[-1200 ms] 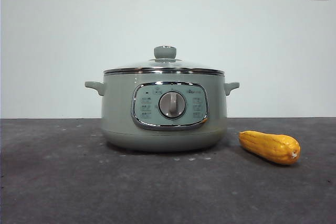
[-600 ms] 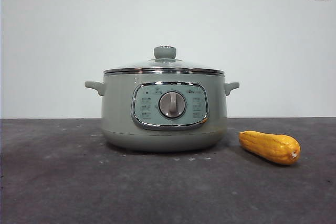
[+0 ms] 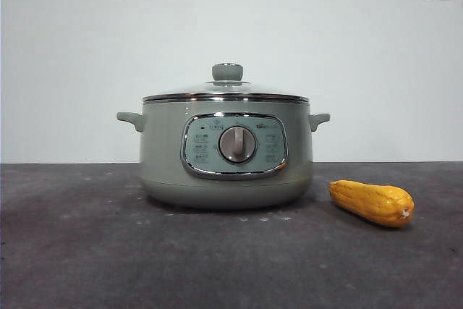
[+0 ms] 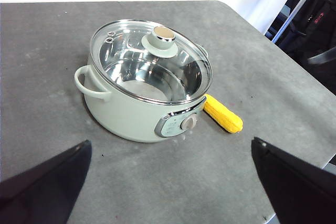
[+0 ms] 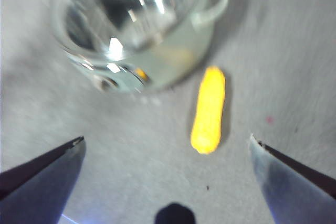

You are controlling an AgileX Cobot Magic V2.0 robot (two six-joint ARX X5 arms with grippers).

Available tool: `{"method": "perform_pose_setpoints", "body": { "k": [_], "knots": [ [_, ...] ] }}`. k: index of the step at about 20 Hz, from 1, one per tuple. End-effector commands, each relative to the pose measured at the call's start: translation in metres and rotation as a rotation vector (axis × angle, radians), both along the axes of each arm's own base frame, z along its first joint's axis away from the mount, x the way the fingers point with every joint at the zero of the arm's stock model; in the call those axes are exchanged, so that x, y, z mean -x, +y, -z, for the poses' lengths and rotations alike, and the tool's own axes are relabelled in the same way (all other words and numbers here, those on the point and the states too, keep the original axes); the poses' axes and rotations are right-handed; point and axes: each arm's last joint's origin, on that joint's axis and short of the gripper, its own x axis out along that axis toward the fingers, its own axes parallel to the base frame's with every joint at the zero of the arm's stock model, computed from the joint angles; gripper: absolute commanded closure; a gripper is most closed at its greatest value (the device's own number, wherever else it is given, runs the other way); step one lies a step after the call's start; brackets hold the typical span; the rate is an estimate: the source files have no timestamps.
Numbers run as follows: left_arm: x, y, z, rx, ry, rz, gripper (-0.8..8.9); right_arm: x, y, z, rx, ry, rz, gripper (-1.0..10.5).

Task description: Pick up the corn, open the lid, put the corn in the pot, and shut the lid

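Nothing has been picked up yet, so by my reckoning the first step, fetching the corn (image 3: 372, 203), is the one in hand. It lies flat on the dark table (image 3: 72, 251), just right of the pot (image 3: 226, 151) and a little nearer, apart from the pot's wall. The lid (image 3: 226, 92) sits closed on the pot, its green knob (image 3: 227, 72) upright in the middle; through the glass the left wrist view shows a bare steel inside.

Neither arm shows in the front view. The right gripper (image 5: 167, 145) hangs above the table with its jaws spread wide, and the corn (image 5: 209, 109) lies between them in its picture, well below; that picture is blurred, so finer detail is lost. The left gripper (image 4: 169, 153) also stands wide open, high and back from the pot, looking down on pot, lid and corn together.

The right gripper looks best placed for the cob. I'd say it needs to come down with the jaws straddling the cob across its narrow width, then close on the middle. The left gripper seems set to take the knob afterwards
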Motion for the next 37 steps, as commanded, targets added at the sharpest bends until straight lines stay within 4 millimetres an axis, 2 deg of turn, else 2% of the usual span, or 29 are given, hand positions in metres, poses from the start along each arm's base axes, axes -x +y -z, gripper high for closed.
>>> {"method": "perform_pose_setpoints", "body": {
  "k": [1,5,9,12,15,17,20,22,23,26,28,30,33,37],
  "knots": [
    [0.0,0.0,-0.002,-0.004,-0.016,0.007,2.41,-0.031,0.011,0.023,0.046,0.081,-0.01,3.5],
    [0.0,0.0,-0.002,-0.004,-0.016,0.006,2.41,-0.077,0.033,0.074,0.167,0.214,-0.017,3.5],
    [-0.001,0.0,-0.001,-0.004,-0.012,0.006,2.41,-0.103,0.052,0.118,0.269,0.292,-0.029,3.5],
    [-0.002,0.0,-0.001,-0.004,-0.007,0.006,2.41,-0.115,0.061,0.143,0.294,0.334,-0.039,3.6],
    [-0.004,0.0,0.0,-0.004,0.001,0.006,2.41,-0.121,0.065,0.161,0.323,0.365,-0.041,4.8],
    [-0.005,0.0,0.0,-0.004,0.006,0.006,2.41,-0.124,0.066,0.17,0.326,0.391,-0.035,4.9],
    [-0.008,0.0,0.001,-0.003,0.016,0.006,2.42,-0.125,0.066,0.177,0.331,0.416,-0.033,7.0],
    [-0.009,0.0,0.001,-0.003,0.022,0.006,2.42,-0.125,0.068,0.177,0.331,0.413,-0.038,9.1],
    [-0.01,0.0,0.002,-0.003,0.025,0.006,2.42,-0.124,0.068,0.177,0.332,0.416,-0.041,9.6],
    [-0.013,0.0,0.002,-0.003,0.033,0.006,2.42,-0.122,0.067,0.174,0.332,0.42,-0.045,9.6],
    [-0.016,0.0,0.003,-0.003,0.041,0.006,2.42,-0.117,0.066,0.163,0.331,0.414,-0.043,9.6],
    [-0.02,0.0,0.003,-0.003,0.04,0.006,2.42,-0.108,0.063,0.142,0.319,0.376,-0.04,9.6],
    [-0.031,0.001,0.001,-0.003,0.01,0.007,2.43,-0.087,0.056,0.098,0.281,0.256,-0.028,9.6],
    [-0.054,-0.005,0.0,-0.003,-0.039,0.052,2.43,-0.041,0.041,0.034,0.21,0.043,-0.004,9.6]
  ]
}}
